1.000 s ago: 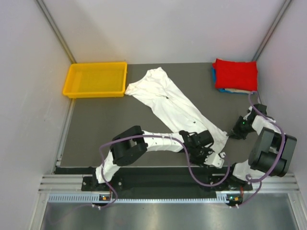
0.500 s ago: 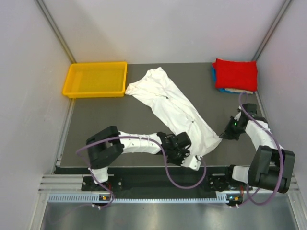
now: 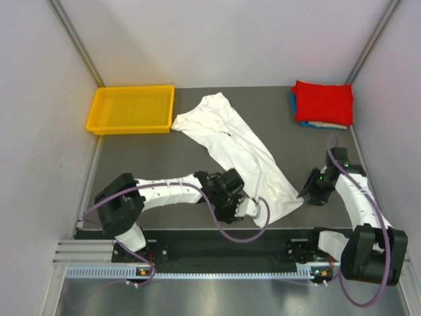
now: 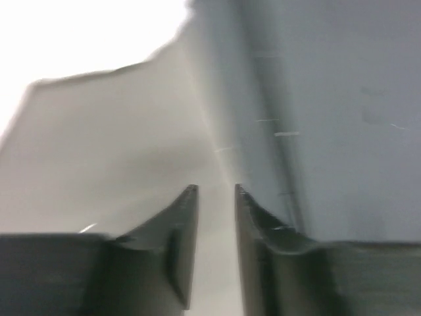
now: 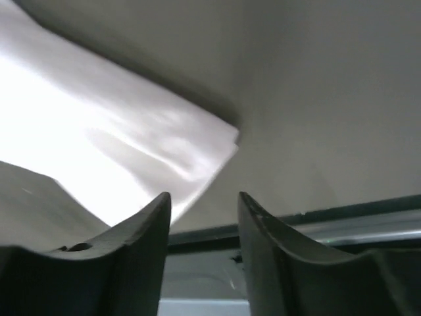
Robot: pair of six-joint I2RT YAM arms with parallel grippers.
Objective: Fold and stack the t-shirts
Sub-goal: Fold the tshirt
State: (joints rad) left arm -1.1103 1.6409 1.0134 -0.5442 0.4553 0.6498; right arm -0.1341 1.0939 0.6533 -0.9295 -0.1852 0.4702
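The white V-neck t-shirt [image 3: 243, 148] lies stretched out diagonally on the dark mat, from the yellow tray down to the near right. My left gripper [image 3: 230, 194] sits low at the shirt's near left edge. In the blurred left wrist view its jaws [image 4: 216, 189] stand a narrow gap apart with nothing between them. My right gripper [image 3: 306, 192] is open and empty just right of the shirt's near corner, which shows in the right wrist view [image 5: 131, 151] ahead of the open fingers [image 5: 204, 195]. The folded tees [image 3: 322, 102] are stacked at the far right, red on top, blue and cream edges beneath.
A yellow plastic tray [image 3: 100, 112] stands at the far left, touching the shirt's far end. Grey walls close in the left, back and right. The table's front rail [image 3: 217, 253] runs under the arm bases. Purple cables loop off both arms.
My left gripper has swept left along the shirt's near end, from its right corner to its left edge. My right gripper has moved left and nearer, toward the shirt's corner. The shirt's near end shifted slightly.
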